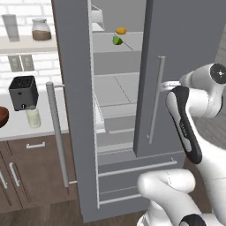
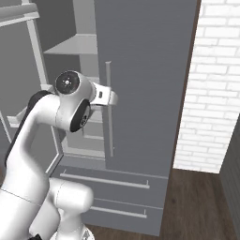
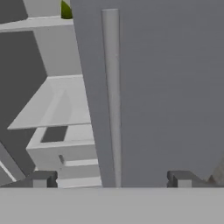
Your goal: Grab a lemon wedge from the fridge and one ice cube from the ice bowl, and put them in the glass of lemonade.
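Note:
The fridge (image 1: 185,39) has its left door swung open, and its right door (image 2: 145,70) faces me. The lemon wedge (image 1: 121,31) lies on an upper shelf inside, just above a small green fruit (image 1: 117,40). My gripper (image 3: 112,179) is open, with the right door's vertical handle (image 3: 113,96) standing between its fingertips (image 3: 43,178). From the right base view the gripper (image 2: 112,98) is at the handle's upper part. The glass of lemonade (image 1: 33,118) stands on the counter at the left, below the black toaster (image 1: 23,92). The ice bowl (image 1: 2,117) shows at the left edge.
The open left door (image 1: 73,110) with its long handle (image 1: 57,132) juts out between the counter and the fridge interior. Two drawers (image 2: 108,180) sit below the doors. A white brick wall (image 2: 211,93) stands right of the fridge. A jar (image 1: 41,30) sits on a shelf.

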